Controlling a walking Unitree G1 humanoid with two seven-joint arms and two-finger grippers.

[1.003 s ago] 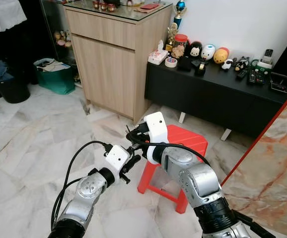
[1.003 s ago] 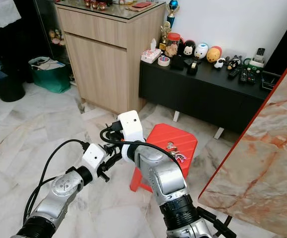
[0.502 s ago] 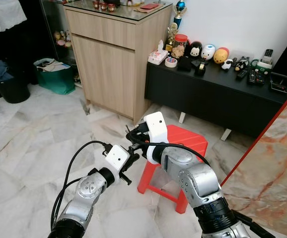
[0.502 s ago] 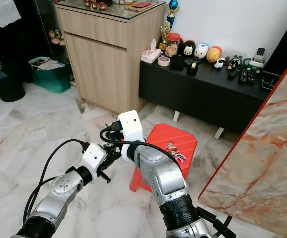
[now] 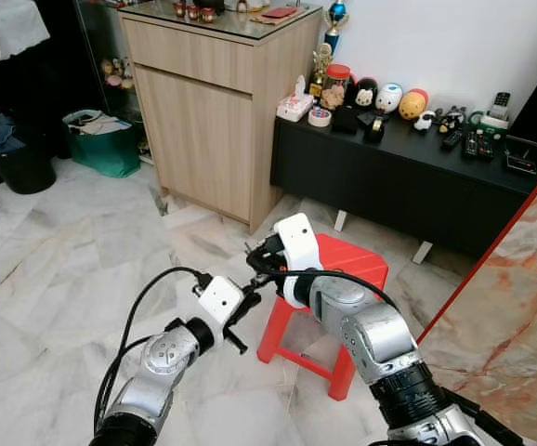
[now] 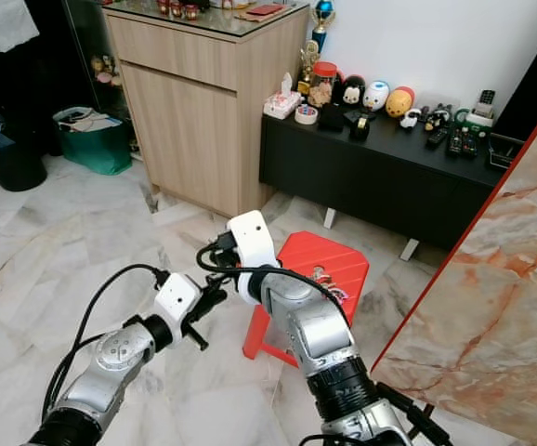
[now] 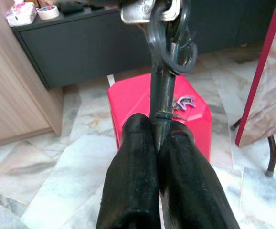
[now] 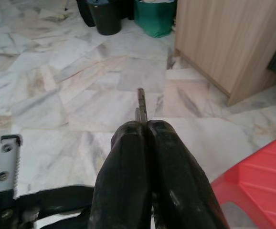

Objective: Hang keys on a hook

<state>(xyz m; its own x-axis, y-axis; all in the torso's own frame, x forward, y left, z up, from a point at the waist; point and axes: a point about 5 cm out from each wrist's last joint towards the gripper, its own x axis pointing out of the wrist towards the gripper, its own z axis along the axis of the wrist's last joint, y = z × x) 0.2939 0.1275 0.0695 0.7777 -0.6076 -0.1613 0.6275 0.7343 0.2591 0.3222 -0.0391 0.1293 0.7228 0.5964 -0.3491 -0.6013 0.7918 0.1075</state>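
No writing is legible anywhere. My left gripper (image 7: 159,143) pinches the hook (image 7: 164,62) tight; my right gripper (image 8: 146,125) clamps a key, above the red stool (image 5: 347,265). My left wrist view reveals a purple trinket (image 7: 183,102) lying on the stool.

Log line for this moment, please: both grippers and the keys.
left gripper: shut on hook | right gripper: shut on key | keys: lying on red stool | hanging: not yet done
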